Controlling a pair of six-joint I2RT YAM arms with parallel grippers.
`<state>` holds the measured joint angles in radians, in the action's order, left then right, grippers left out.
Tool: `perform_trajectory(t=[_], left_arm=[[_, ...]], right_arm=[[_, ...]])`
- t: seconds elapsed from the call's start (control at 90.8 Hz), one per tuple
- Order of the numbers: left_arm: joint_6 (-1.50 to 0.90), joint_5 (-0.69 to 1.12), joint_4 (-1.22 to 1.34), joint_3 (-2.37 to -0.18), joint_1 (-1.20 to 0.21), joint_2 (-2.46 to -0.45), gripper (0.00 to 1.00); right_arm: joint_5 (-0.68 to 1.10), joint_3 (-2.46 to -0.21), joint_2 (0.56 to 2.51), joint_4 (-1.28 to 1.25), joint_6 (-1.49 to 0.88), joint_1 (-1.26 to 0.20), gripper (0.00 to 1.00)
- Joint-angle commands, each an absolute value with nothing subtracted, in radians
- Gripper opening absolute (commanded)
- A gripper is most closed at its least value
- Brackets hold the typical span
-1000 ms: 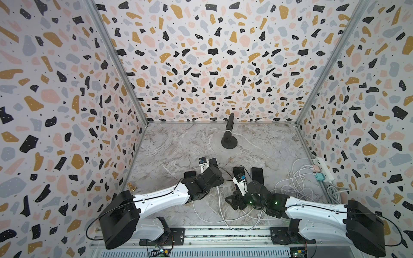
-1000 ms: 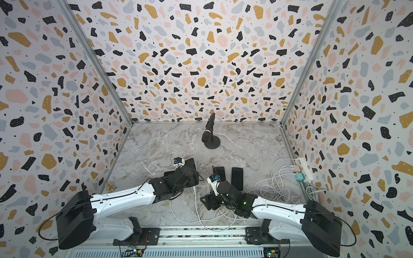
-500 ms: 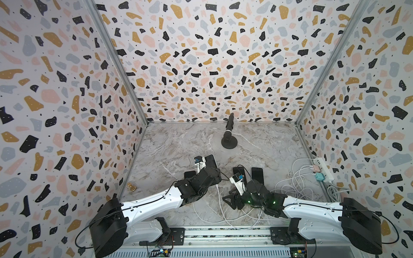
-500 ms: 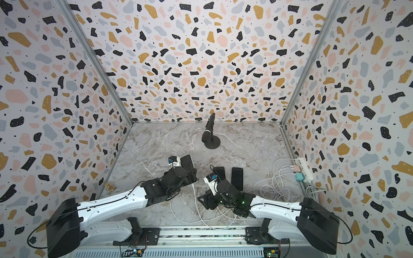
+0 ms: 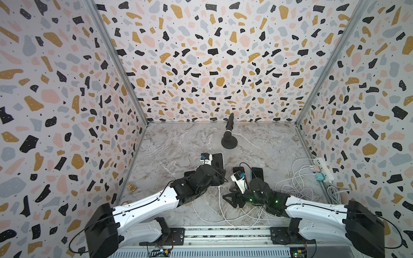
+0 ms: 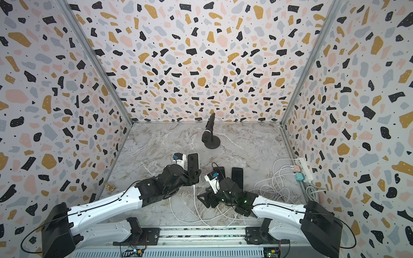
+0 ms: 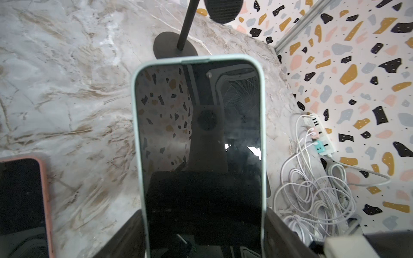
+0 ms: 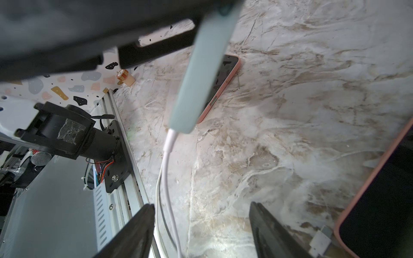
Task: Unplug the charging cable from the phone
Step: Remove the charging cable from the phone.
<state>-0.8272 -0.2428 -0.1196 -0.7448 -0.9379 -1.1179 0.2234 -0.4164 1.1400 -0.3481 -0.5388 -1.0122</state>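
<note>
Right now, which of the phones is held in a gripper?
The phone in the pale green case, clamped in the left gripper with a white cable plugged into it. The pink-cased phones lie flat on the table.

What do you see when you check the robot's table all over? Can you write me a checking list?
Surface: marble tabletop, streaky, no spills seen.
Job's things: mint-cased phone held off the table, screen dark; white charging cable plugged into its bottom end.
Clutter: pink-cased phone lying flat; black phone and neighbour phone by the right arm; microphone stand; small gold piece by the wall.
Grippers: left gripper shut on the mint-cased phone; right gripper open, holding nothing, the cable hanging beyond its fingertips.
Cables: white tangle leading to the power strip.
Surroundings: speckled walls on three sides.
</note>
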Motion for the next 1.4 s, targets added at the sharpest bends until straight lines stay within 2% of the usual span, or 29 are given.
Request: perform_trajectory(t=[0.0,0.176,0.308,0.506,0.749,1.112,1.244,1.387], left_arm=[[-0.814,-0.23,-0.068,-0.777,-0.939,-1.084,0.67],[-0.83,-0.254,-0.043,-0.765,-0.94,-1.07,0.67],[-0.863,-0.287,-0.04,-0.749,-0.939,-1.058,0.67],[-0.902,-0.285,-0.031,-0.723,-0.921,-1.06,0.67],[-0.931,-0.277,-0.022,-0.712,-0.908,-1.054,0.66],[-0.926,-0.256,-0.017,-0.713,-0.907,-1.036,0.66],[-0.921,-0.242,-0.005,-0.706,-0.905,-1.034,0.65],[-0.92,-0.232,0.01,-0.701,-0.906,-1.037,0.65]], right_arm=[[0.258,-0.423,1.21,-0.453,-0.571,-1.009,0.71],[0.265,-0.422,1.326,-0.596,-0.607,-1.024,0.7],[0.255,-0.409,1.325,-0.617,-0.608,-1.03,0.7],[0.268,-0.396,1.269,-0.562,-0.576,-1.034,0.68],[0.266,-0.375,1.142,-0.476,-0.563,-1.034,0.69],[0.389,-0.485,1.292,-0.502,-0.527,-1.029,0.62],[0.39,-0.488,1.298,-0.498,-0.52,-1.026,0.52],[0.394,-0.489,1.292,-0.493,-0.52,-1.025,0.33]])
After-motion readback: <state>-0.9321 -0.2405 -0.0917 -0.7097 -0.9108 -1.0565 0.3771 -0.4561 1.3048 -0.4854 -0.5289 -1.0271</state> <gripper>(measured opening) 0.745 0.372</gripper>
